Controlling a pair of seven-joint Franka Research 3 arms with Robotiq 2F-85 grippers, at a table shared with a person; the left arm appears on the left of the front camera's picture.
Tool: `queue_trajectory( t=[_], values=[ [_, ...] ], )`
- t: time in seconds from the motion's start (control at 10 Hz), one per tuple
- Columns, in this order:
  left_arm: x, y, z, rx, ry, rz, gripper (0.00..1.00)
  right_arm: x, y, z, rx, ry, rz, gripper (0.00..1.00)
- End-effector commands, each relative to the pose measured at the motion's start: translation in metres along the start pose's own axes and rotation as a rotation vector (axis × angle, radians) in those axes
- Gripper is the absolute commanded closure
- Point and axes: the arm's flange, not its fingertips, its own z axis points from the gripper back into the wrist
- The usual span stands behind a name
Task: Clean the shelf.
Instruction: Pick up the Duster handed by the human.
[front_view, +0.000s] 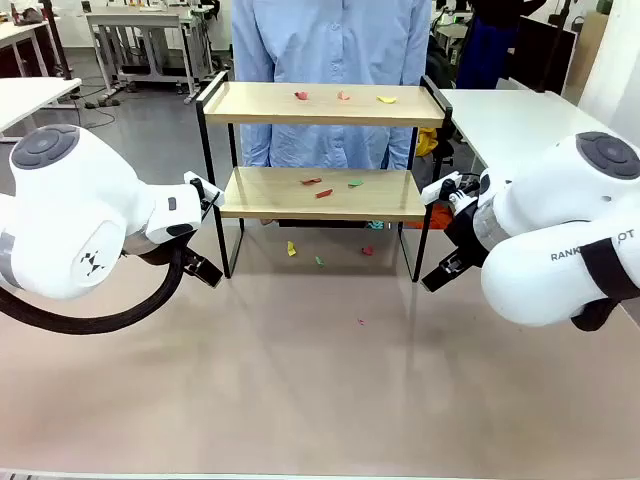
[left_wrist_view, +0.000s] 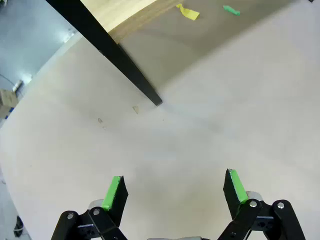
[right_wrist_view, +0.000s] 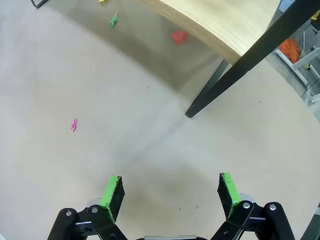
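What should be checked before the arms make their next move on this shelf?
1. Left gripper open and empty: ok.
2. Right gripper open and empty: ok.
3. Shelf upright between the arms: ok.
4. Top board free of coloured scraps: not ok, three lie on it.
5. Lower board free of scraps: not ok, three more.
6. Person keeping hands away from the shelf: cannot tell.

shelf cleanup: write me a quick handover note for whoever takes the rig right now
Left claw: open, empty, over the table beside one shelf leg.
Right claw: open, empty, beside the opposite leg.
Scraps: three on top, three on the lower board, more on the table underneath and in front.
Done: nothing visibly cleared. Left: remove every scrap.
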Motion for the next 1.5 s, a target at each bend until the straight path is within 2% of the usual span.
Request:
queue_trajectory(
  t=[0.0,0.9,1.2,1.4],
  values=[
    [0.0,0.0,0.0,0.0,0.0,0.0,0.0,0.0,0.0,0.0,0.0,0.0,0.0,0.0],
    [0.0,0.0,0.0,0.0,0.0,0.001,0.0,0.0,0.0,0.0,0.0,0.0,0.001,0.0],
    [0.041,0.05,0.083,-0.167,-0.069,-0.024,0.0,-0.006,-0.078,0.041,0.039,-0.099,-0.055,0.0],
    [0.067,0.091,0.124,-0.3,-0.058,-0.117,0.0,-0.027,-0.126,0.055,0.098,-0.221,-0.026,0.0]
  ],
)
